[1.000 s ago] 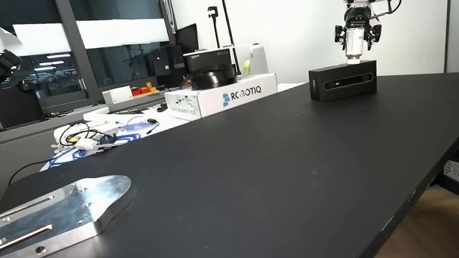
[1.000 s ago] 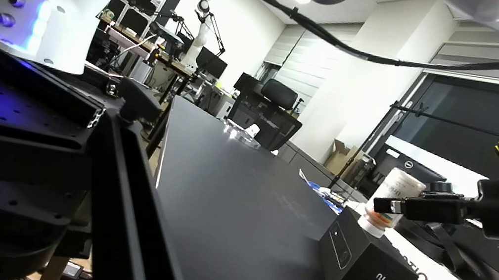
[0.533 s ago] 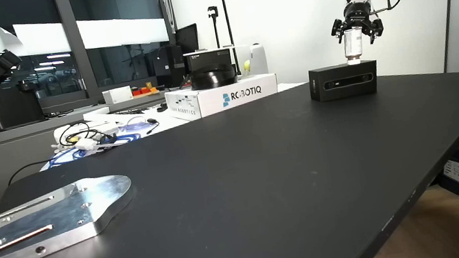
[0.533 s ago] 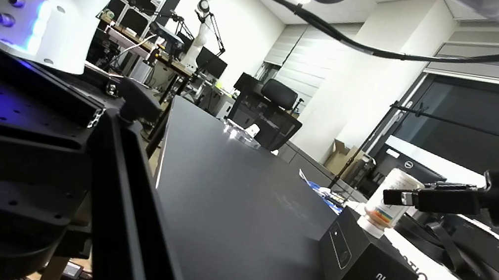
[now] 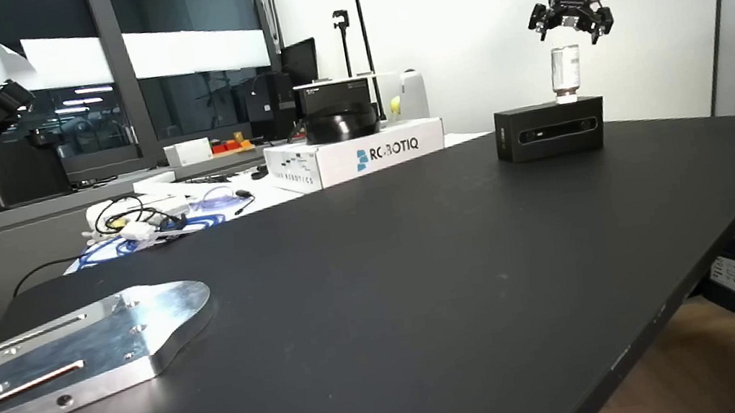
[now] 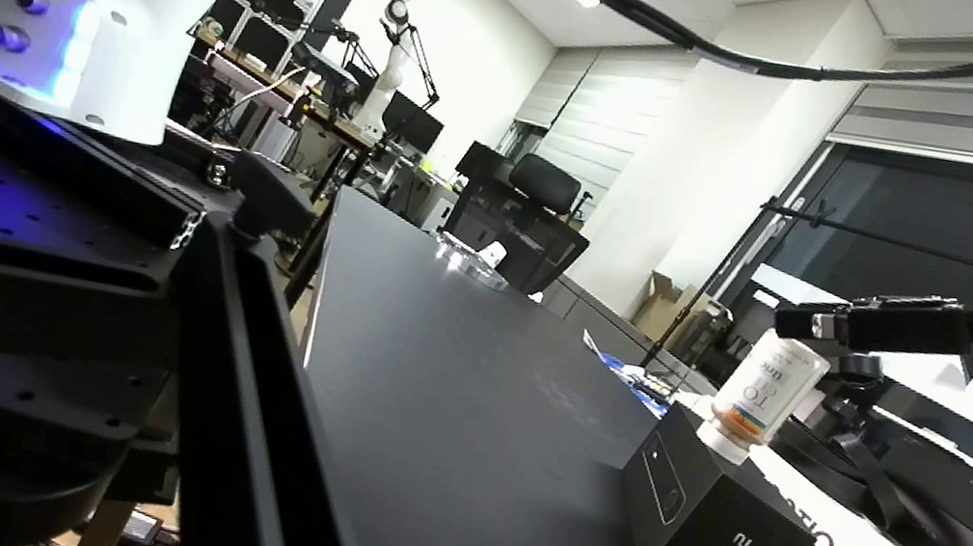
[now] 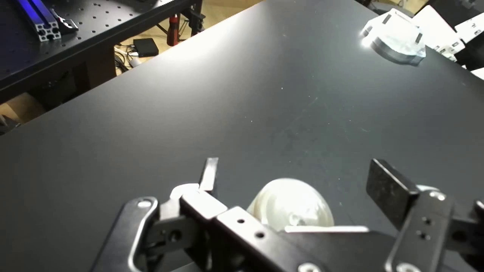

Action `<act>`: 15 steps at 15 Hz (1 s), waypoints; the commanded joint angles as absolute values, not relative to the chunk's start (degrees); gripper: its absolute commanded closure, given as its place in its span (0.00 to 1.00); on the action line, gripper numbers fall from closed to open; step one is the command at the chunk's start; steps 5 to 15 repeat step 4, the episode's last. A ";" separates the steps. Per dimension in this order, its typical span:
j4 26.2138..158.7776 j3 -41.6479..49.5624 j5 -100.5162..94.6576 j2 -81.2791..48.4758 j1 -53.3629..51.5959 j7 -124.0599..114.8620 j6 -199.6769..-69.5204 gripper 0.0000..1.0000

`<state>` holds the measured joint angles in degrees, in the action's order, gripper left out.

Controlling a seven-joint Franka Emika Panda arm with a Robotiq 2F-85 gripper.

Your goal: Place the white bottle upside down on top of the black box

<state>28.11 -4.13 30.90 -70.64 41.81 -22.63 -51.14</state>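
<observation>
Standing wide apart, the blocky black metal-looking fingers [image 7: 391, 190] hold nothing; a dip or sideways swing could clip the small white cylindrical bottle [image 6: 766, 392], seemingly plastic, just below. It rests upside down on its narrow round white cap [image 6: 722, 444], so a nudge to the low rectangular black cardboard box [image 6: 713, 538] beneath, or to the flat black surface [image 6: 468, 387], might topple it.
</observation>
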 commanded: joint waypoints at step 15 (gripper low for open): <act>24.41 -5.16 31.13 -70.82 42.14 -24.52 -46.49 0.00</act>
